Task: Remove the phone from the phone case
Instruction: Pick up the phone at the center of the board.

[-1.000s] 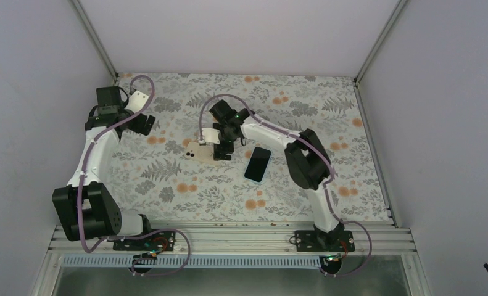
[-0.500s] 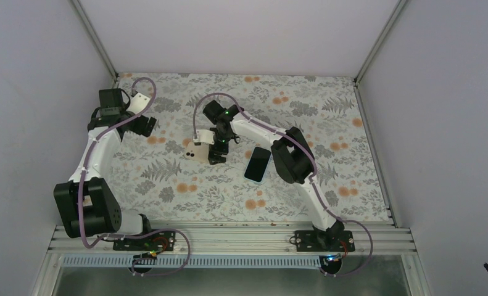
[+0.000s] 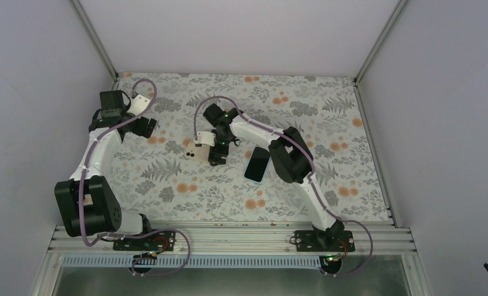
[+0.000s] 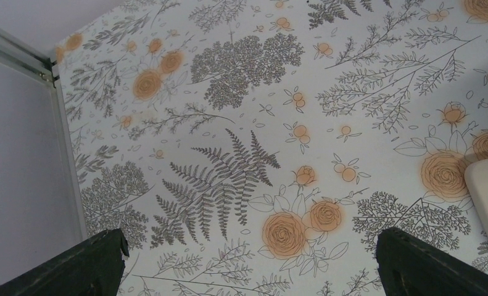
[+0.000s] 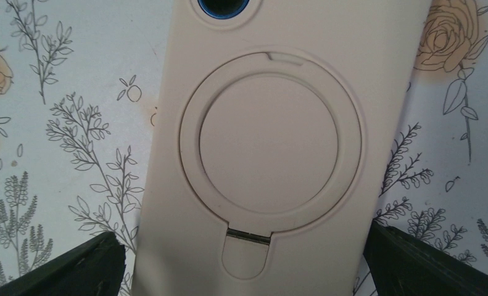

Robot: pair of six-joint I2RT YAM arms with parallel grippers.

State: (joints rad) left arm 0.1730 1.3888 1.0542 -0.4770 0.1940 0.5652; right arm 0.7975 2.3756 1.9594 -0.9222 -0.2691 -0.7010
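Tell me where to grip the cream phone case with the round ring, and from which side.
Likely best: pinch the cream phone case across its two long edges, from straight above. It lies flat, back up, and the open right gripper straddles its width.

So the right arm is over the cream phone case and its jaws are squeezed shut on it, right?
Not quite. The right gripper is over the cream phone case, but its jaws are wide open, one on each side of the case, not squeezed shut. The right wrist view shows this.
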